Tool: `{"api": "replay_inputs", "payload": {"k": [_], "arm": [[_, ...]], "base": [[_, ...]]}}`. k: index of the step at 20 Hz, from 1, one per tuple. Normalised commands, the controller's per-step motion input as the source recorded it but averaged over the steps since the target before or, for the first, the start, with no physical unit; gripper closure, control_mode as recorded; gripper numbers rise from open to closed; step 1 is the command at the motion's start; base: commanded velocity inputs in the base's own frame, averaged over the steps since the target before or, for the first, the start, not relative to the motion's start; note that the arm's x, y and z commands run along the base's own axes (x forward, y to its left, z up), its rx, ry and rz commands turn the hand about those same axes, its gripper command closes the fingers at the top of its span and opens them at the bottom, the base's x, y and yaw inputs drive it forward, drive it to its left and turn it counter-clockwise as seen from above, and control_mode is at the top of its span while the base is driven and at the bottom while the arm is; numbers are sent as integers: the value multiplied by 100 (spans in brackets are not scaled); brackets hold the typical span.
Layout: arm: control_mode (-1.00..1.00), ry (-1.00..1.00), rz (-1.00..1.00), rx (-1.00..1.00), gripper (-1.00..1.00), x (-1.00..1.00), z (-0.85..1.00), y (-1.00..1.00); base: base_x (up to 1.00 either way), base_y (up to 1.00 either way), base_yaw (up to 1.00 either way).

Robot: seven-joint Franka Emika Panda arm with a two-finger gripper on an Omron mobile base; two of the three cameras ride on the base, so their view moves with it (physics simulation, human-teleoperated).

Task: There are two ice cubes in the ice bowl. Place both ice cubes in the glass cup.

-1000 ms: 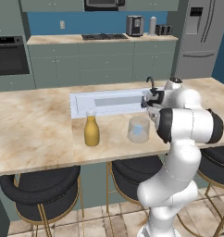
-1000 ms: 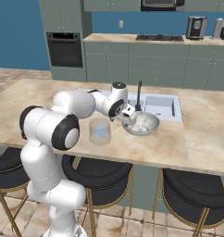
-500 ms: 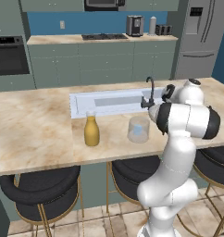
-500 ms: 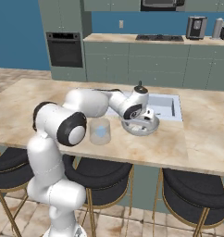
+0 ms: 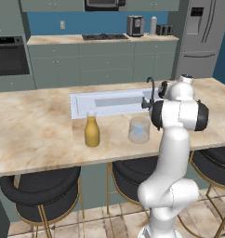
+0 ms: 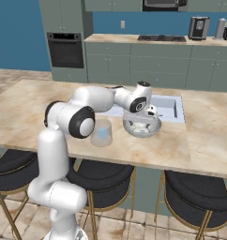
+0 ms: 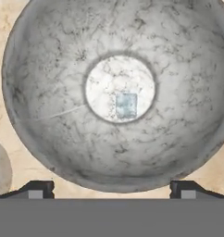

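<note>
Simulated kitchen with a long marble table (image 5: 35, 135) set with a sink. White arm reaching over the table, tool (image 6: 149, 112) poised just above the ice bowl (image 6: 142, 127), apart from it. Tool open: in the hand view, two dark fingertips (image 7: 36, 189) standing wide apart at the bottom edge, holding nothing. Ice bowl (image 7: 49, 65) seen from straight above in the hand view, grey and speckled, with a paler round floor in the middle. One ice cube (image 7: 126, 105), small, pale blue and translucent, lying on that pale floor, slightly right of its centre. Ice bowl resting on the table just in front of the sink's right end in the right base view, beside the glass cup (image 6: 102, 132). Glass cup (image 5: 139, 129) upright on the table, between the yellow bottle (image 5: 91, 132) and the arm in the left base view, with a small pale blue patch (image 5: 138, 131) inside near its bottom, also visible in the right base view at (image 6: 102, 134); too small to tell with certainty whether a cube. Yellow bottle upright, well to the left of the cup. Black round stools (image 5: 40, 188) tucked under the near edge of the table. Dark faucet (image 5: 150, 88) rising at the sink behind the arm.
</note>
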Motion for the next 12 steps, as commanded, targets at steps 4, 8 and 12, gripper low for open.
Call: {"api": "replay_inputs", "payload": {"k": [4,8,12], "arm": [[-100,16,-2,-2,-100,35,-24,1],[-100,16,0,0,-100,13,-23,0],[-100,15,0,0,-100,0,-23,0]], "base": [[0,0,0],[0,0,0],[0,0,0]]}}
